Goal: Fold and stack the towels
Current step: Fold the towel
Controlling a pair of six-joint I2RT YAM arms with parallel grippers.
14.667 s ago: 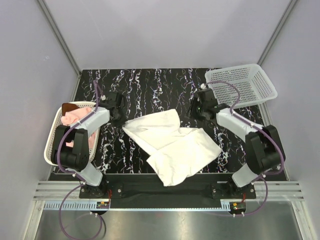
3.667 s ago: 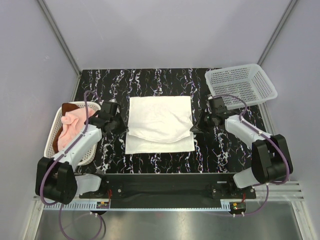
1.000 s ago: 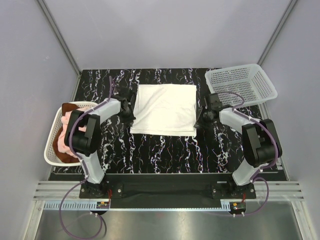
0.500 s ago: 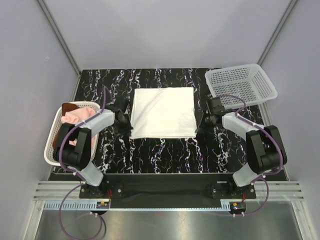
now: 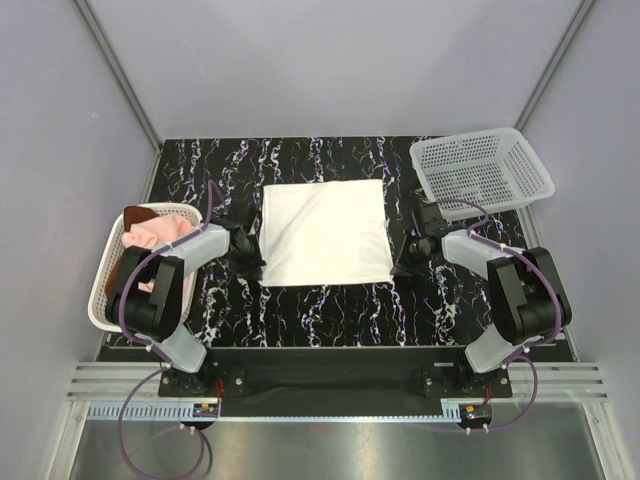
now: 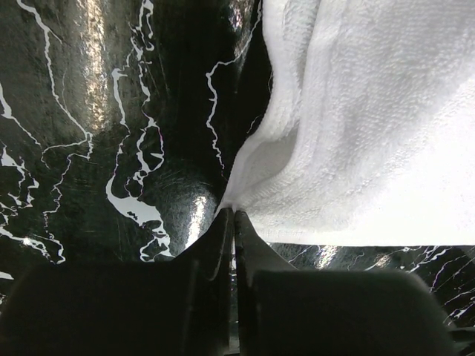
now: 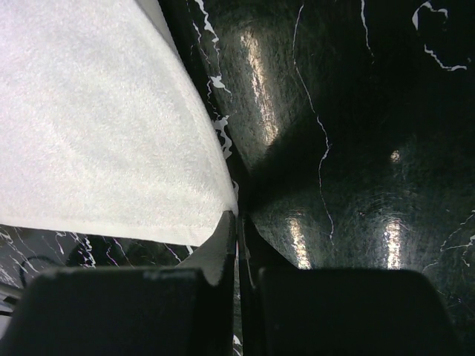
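White towel (image 5: pixel 324 232): folded, flat mid-counter (image 5: pixel 330 310); near corners pinched in clenched left claw (image 6: pixel 228 214) and right claw (image 7: pixel 236 217). Pink towel (image 5: pixel 152 235), brown towel (image 5: pixel 137 214): heaped unfolded in basket (image 5: pixel 104 292). Task judged about one-third done.

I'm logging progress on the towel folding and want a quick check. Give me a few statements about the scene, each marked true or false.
1. The white towel lies folded and flat in the middle of the table. True.
2. The pink towel is stacked on the white towel. False: it sits in the left basket.
3. The left gripper and right gripper each have their jaws closed on a near corner of the white towel. True.
4. The right basket holds a towel. False: nothing shows inside it.
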